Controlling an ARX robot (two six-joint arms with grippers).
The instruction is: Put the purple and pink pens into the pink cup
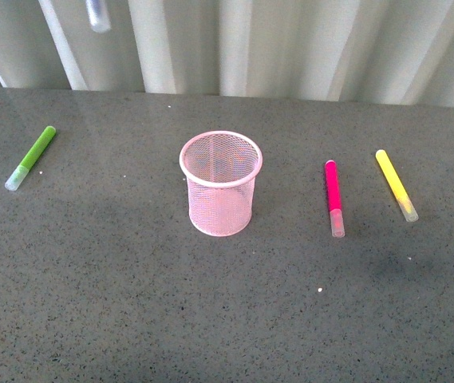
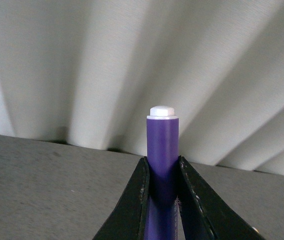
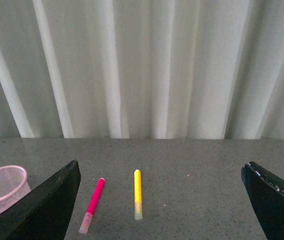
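The pink cup (image 1: pixel 220 206) stands upright and empty in the middle of the grey table; it also shows in the right wrist view (image 3: pixel 2 186). The pink pen (image 1: pixel 333 196) lies on the table to the cup's right, also seen in the right wrist view (image 3: pixel 94 197). My left gripper (image 2: pixel 162 160) is shut on the purple pen (image 2: pixel 162 137), held high above the table; only the pen's clear cap (image 1: pixel 97 16) shows at the top left of the front view. My right gripper (image 3: pixel 161 164) is wide open and empty, high up and well back from the pink pen.
A yellow marker (image 1: pixel 395 183) lies right of the pink pen, also in the right wrist view (image 3: pixel 138 192). A lime-green marker (image 1: pixel 32 156) lies at the far left. A pleated white curtain (image 1: pixel 290 40) backs the table.
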